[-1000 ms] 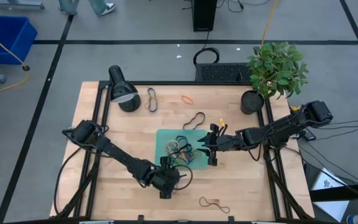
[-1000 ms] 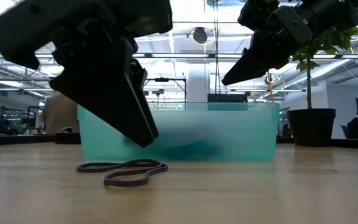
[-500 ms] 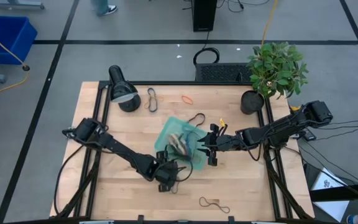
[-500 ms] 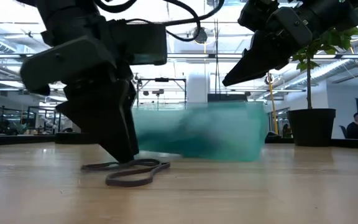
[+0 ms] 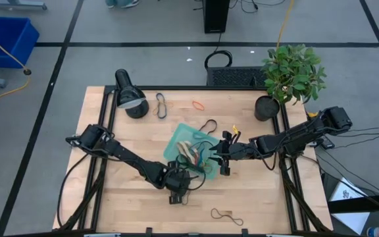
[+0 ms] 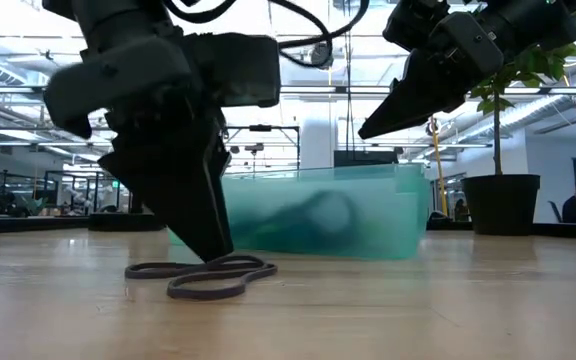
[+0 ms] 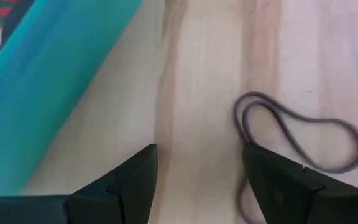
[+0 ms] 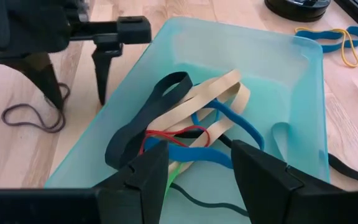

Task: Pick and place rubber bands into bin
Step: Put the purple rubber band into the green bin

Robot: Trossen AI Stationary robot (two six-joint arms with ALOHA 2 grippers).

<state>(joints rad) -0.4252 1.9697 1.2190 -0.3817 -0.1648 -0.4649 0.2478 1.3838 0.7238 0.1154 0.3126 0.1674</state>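
Over edge of brown rubber band (image 7: 291,134) — left gripper (image 7: 197,165)

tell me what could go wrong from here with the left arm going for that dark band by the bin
The left gripper has its jaws open, tips down on the wood beside the dark rubber band. The band lies flat and thin, so the tips may close on nothing or drag it. The bin sits skewed right next to that gripper, so another nudge could slide it farther or spill the bands in it. The right gripper hovers at the bin's other edge, open; the arms could crowd each other.
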